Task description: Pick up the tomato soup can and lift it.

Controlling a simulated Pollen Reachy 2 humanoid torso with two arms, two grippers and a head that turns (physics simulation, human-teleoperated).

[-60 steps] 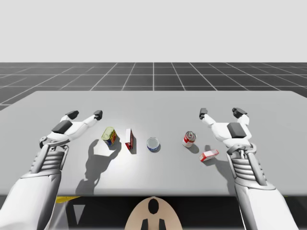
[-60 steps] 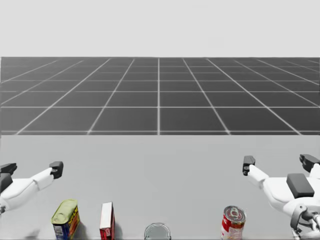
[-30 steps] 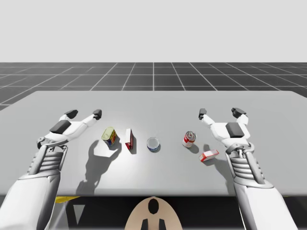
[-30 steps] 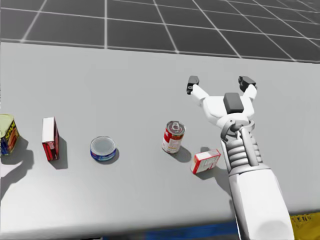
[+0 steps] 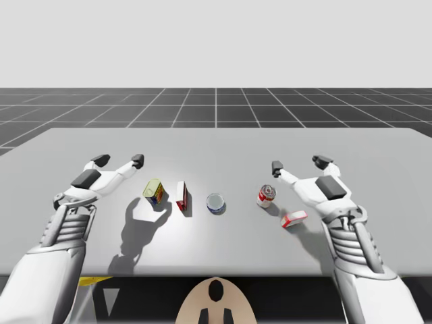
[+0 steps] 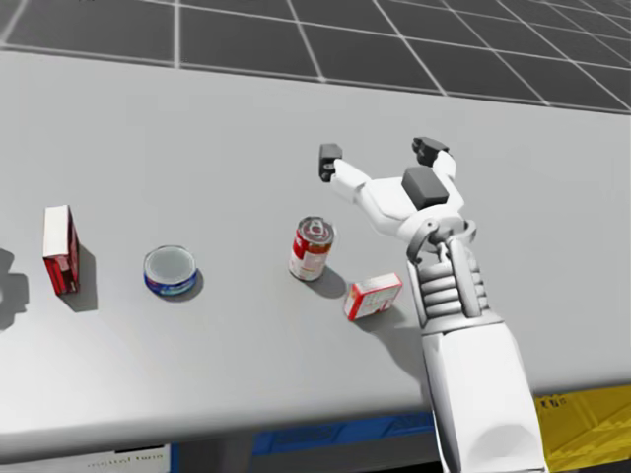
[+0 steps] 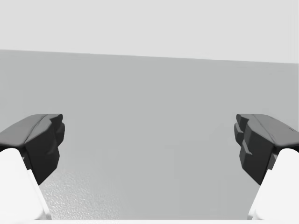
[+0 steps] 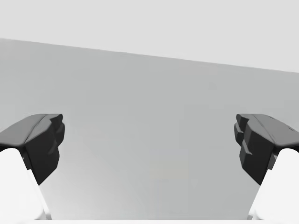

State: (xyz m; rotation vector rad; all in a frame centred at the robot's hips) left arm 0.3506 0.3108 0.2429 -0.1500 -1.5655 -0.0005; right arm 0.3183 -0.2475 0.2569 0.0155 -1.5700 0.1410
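Red soup can (image 6: pixel 311 248) unhidden, nr wide-spread right claw (image 6: pixel 379 154).

**No lettering can be read**

The red and white can (image 6: pixel 311 248) wears a printed label, but its lettering is too small to make out. The same holds for the flat blue can (image 6: pixel 170 271) at its 9 o'clock, the upright red box (image 6: pixel 60 249) further out that way, and the lying red and white box (image 6: pixel 372 297) at its 4 o'clock. The yellow and blue can (image 5: pixel 154 192) and the yellow strip (image 6: pixel 582 424) carry only unreadable dark marks.
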